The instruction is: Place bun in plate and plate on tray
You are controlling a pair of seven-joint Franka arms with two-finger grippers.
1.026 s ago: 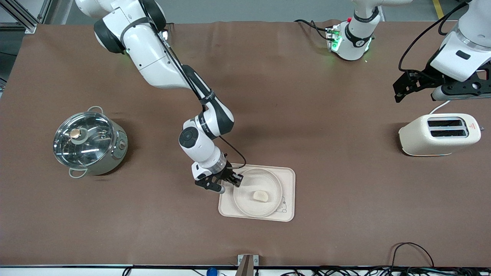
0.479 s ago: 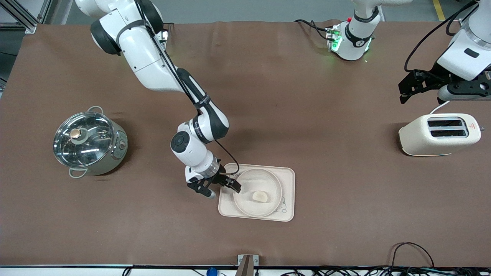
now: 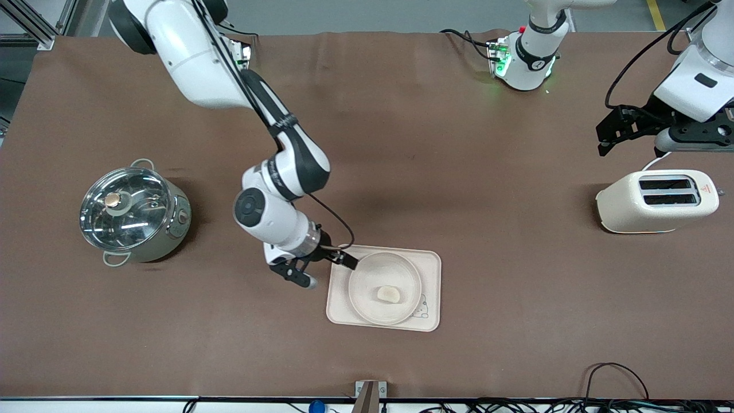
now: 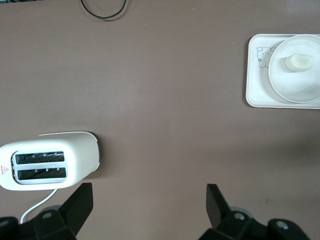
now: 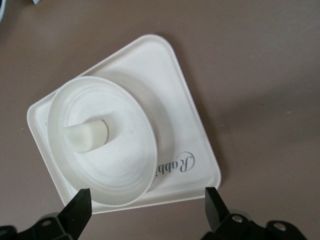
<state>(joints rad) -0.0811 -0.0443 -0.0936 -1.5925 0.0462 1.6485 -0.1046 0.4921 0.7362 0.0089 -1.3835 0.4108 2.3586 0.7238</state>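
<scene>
The bun (image 3: 389,294) lies in the round cream plate (image 3: 367,269), and the plate sits on the cream rabbit tray (image 3: 431,287). My right gripper (image 3: 328,271) is open and empty, just off the tray's edge toward the right arm's end of the table. The right wrist view shows the bun (image 5: 86,136), the plate (image 5: 125,150) and the tray (image 5: 165,75), with the gripper (image 5: 146,207) at the tray's edge. My left gripper (image 3: 609,131) is open and empty above the table, beside the toaster. The left wrist view shows the tray (image 4: 255,75) with the plate (image 4: 295,85) and bun (image 4: 298,62).
A cream toaster (image 3: 656,201) stands at the left arm's end of the table; it also shows in the left wrist view (image 4: 47,160). A steel pot with a glass lid (image 3: 133,212) stands at the right arm's end. Cables (image 3: 616,373) lie along the near edge.
My right gripper has drawn back off the plate's rim and away from the tray, toward the right arm's end. The left arm has shifted slightly. Plate and bun stay on the tray.
</scene>
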